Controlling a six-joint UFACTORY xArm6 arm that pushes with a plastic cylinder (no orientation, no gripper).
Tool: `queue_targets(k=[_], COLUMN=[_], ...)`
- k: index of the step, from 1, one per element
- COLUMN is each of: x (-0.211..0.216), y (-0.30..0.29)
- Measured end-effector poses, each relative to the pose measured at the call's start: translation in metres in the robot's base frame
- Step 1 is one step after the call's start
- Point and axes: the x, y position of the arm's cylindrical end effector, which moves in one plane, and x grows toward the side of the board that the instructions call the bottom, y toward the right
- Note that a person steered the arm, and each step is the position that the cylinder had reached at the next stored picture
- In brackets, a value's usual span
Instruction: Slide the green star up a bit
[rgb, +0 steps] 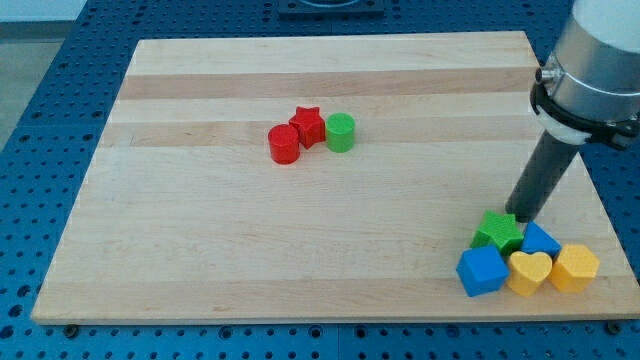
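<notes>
The green star (497, 232) lies near the view's bottom right corner of the wooden board (250, 230). It touches a blue cube (482, 270) below it, a yellow heart (530, 271) and another blue block (541, 240) to its right. My tip (520, 216) stands at the star's upper right edge, touching or nearly touching it. The dark rod slants up to the view's right.
A yellow block (575, 266) sits at the right end of the cluster, close to the board's edge. A red cylinder (284, 143), a red star (308, 126) and a green cylinder (340, 131) form a row near the upper middle.
</notes>
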Motion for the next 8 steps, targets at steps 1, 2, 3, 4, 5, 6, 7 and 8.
queue_targets(k=[1, 2, 3, 4, 5, 6, 7, 8], x=[0.013, 0.019, 0.019, 0.017, -0.014, -0.036, -0.004, 0.045], y=[0.0, -0.028, -0.119, -0.184, -0.189, -0.2, -0.255, -0.267])
